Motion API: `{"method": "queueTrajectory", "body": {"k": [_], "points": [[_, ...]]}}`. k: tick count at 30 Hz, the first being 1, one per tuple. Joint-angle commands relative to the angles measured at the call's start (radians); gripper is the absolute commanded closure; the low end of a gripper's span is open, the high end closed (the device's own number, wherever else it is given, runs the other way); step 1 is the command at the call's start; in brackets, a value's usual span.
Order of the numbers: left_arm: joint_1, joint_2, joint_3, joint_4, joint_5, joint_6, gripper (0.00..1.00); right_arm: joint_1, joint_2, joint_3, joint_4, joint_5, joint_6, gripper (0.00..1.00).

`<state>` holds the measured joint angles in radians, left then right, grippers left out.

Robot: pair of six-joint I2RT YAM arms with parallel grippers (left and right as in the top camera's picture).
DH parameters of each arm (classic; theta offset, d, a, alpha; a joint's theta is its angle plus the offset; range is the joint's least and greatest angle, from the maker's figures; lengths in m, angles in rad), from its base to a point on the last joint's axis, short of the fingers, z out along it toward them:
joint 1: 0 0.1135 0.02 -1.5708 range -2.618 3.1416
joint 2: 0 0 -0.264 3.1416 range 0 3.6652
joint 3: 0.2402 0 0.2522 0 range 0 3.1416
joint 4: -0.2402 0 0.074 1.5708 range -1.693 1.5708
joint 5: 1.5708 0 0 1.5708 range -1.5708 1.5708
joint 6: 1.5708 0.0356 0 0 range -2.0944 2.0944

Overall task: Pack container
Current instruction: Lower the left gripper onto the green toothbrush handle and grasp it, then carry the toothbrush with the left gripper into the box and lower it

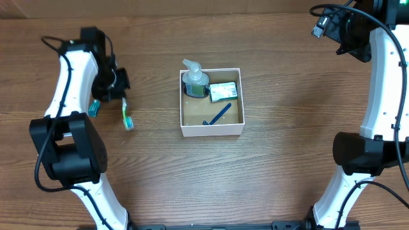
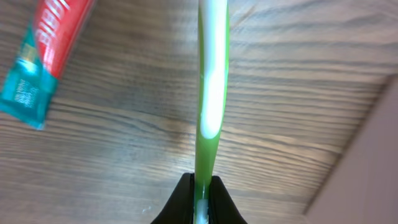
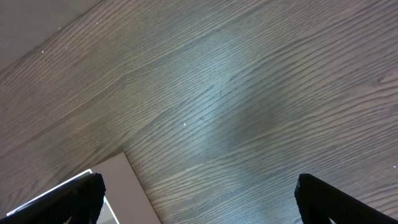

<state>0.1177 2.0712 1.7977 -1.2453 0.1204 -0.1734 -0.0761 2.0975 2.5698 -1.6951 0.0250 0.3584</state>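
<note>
The left arm (image 1: 64,86) and the right arm (image 1: 387,83) are built of white, rounded links joined by bulky black housings — the same pattern on both. Thin black cables (image 1: 36,169) are looped along each. The left tool (image 2: 202,202) and right tool (image 3: 199,199) are finished in black — with tapered fingers (image 3: 339,199).

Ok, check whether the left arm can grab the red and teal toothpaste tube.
Probably not yet: the left fingers are shut on the green and white toothbrush. The tube lies close, unobstructed, once that is dropped.
</note>
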Motion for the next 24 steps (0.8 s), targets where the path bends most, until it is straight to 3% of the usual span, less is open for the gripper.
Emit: {"method": "queueTrajectory", "body": {"k": [1,12,17,24], "points": [[-0.008,-0.005,0.105,-0.067,0.012,0.041,0.96,0.003,-0.01,0.0,0.002,-0.004,-0.006,0.0],[-0.085,-0.015,0.335,-0.238,0.011,0.154,0.96,0.003,-0.01,0.0,0.002,-0.004,-0.007,0.0],[-0.194,-0.015,0.454,-0.311,0.011,0.261,0.96,0.003,-0.01,0.0,0.002,-0.004,-0.007,0.0],[-0.379,-0.015,0.472,-0.32,0.011,0.385,0.96,0.003,-0.01,0.0,0.002,-0.004,-0.006,0.0]]}}
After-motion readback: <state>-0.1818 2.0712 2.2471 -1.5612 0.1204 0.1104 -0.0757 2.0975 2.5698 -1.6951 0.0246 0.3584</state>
